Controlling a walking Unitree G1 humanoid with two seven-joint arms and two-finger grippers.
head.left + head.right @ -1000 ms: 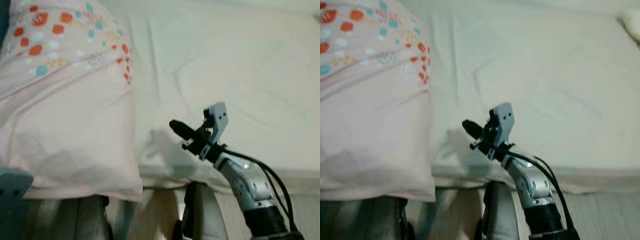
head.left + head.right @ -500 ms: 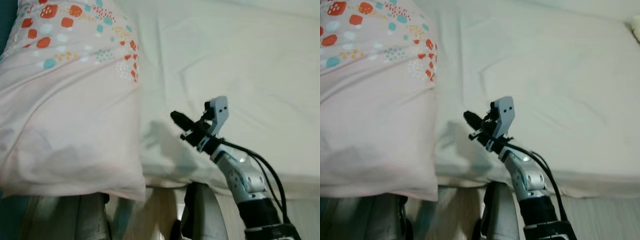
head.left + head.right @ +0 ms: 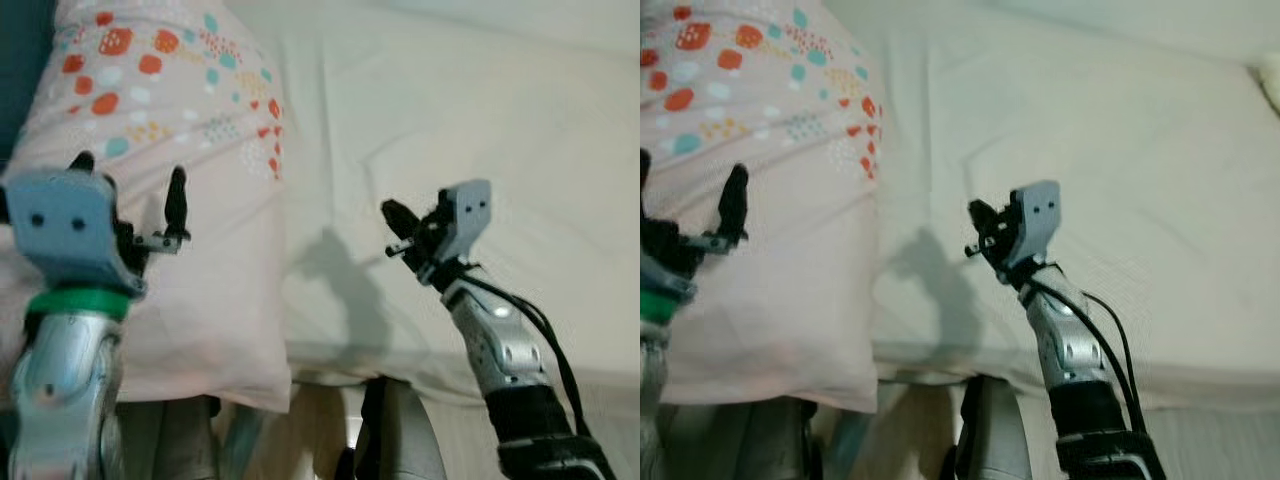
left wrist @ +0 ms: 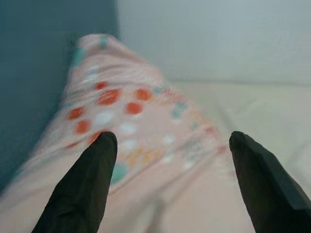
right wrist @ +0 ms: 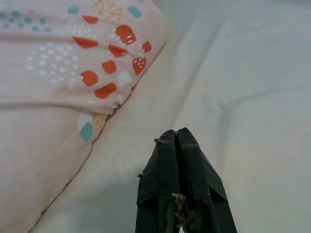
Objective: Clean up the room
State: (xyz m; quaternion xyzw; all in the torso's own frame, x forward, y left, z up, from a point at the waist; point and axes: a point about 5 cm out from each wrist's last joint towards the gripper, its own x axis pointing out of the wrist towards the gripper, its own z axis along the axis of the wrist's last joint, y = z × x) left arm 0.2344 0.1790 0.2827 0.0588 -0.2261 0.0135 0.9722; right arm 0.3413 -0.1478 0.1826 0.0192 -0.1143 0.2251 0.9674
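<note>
Cream bed sheet (image 3: 480, 110), pink dotted pillow (image 3: 190, 270), left claw (image 3: 130, 190) spread wide above it, right claw (image 5: 179, 141) closed, empty

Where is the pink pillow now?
The pink pillow lies on the robot's left of the white bed sheet, with the open left gripper over it.

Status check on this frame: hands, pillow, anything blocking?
Left hand open, raised over pink pillow. Right hand shut, empty, above white sheet. Pillow overhangs bed edge. Nothing in the way.

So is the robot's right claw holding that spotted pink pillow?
No. The right gripper is pressed shut and empty above the white sheet, beside the pink pillow.
</note>
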